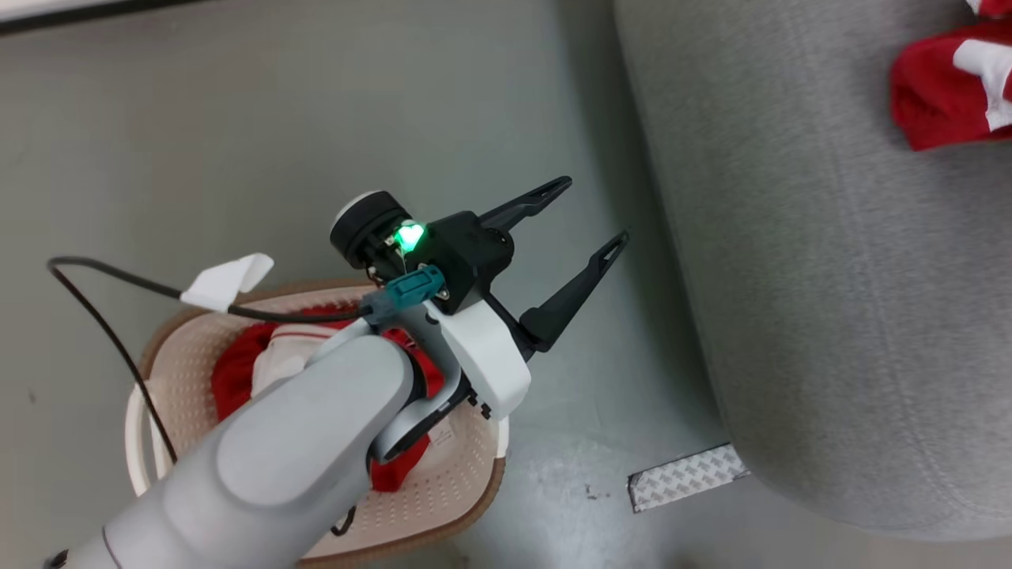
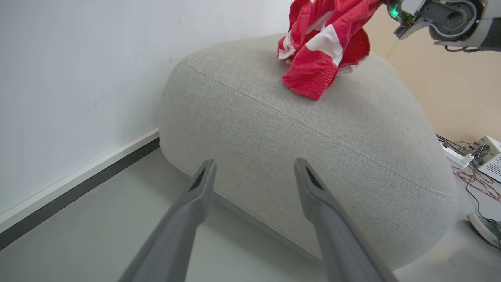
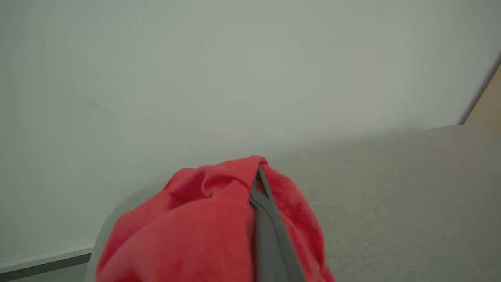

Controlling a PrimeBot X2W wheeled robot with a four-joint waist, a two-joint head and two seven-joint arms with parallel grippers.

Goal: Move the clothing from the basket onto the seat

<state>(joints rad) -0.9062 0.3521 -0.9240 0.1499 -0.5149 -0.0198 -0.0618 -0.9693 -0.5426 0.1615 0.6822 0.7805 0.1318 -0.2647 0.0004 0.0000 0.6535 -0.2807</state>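
The cream basket (image 1: pixel 466 482) with a brown rim stands on the floor at the lower left, and red and white clothing (image 1: pixel 237 371) lies in it, partly hidden by my left arm. Above the basket's right side hangs my left gripper (image 1: pixel 594 209), open and empty, its fingers aimed at the grey seat (image 1: pixel 830 300). In the left wrist view the left gripper (image 2: pixel 254 162) faces the seat (image 2: pixel 313 156). A red and white garment (image 2: pixel 325 51) rests on top of the seat, hanging from my right arm (image 2: pixel 450 17). The right gripper (image 3: pixel 256 172) is shut on this red garment (image 3: pixel 195 219).
A patterned white tape strip (image 1: pixel 686 476) lies on the floor by the seat's base. A black cable with a white tag (image 1: pixel 225 280) crosses above the basket. A wall with a dark baseboard (image 2: pixel 78 188) runs behind. Cables and a white box (image 2: pixel 485 154) lie past the seat, beside a shoe (image 2: pixel 487 229).
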